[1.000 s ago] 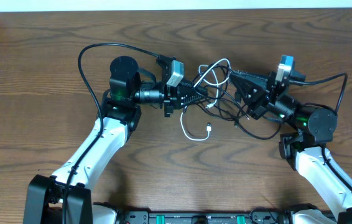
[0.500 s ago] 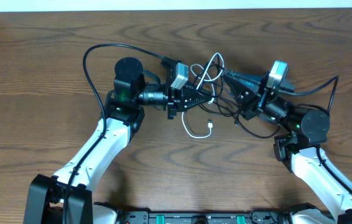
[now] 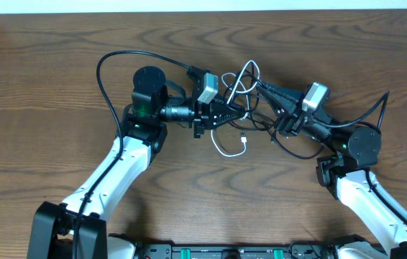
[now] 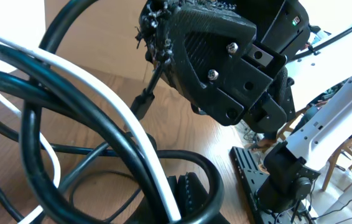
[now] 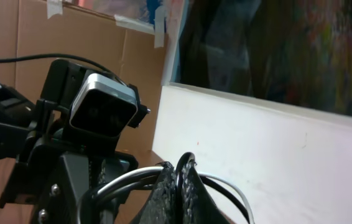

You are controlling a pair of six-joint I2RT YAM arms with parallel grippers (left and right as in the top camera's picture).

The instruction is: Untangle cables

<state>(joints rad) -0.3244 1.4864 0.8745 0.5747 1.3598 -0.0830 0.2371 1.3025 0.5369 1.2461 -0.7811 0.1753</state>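
The cables (image 3: pixel 245 108) lie in one tangle of black cords and one white cord between my two grippers. The white cord loops up at the far side (image 3: pixel 244 74), and its tail with a small plug (image 3: pixel 243 139) hangs onto the table. My left gripper (image 3: pixel 225 113) is shut on the tangle's left side. In the left wrist view its fingers (image 4: pixel 185 190) close round black and white strands (image 4: pixel 111 112). My right gripper (image 3: pixel 264 88) is shut on a black strand at the tangle's right. In the right wrist view that strand arches over the closed fingertips (image 5: pixel 184 171).
The brown wooden table (image 3: pixel 60 65) lies all round the tangle. A thick black arm cable (image 3: pixel 110 61) arcs behind the left arm, and another (image 3: pixel 376 108) runs by the right arm. The left wrist camera (image 5: pixel 101 106) sits close in front of my right gripper.
My right gripper has moved left and tilted lower, closer to the left gripper. The left gripper shifted slightly right, then held. The white tail moved a little.
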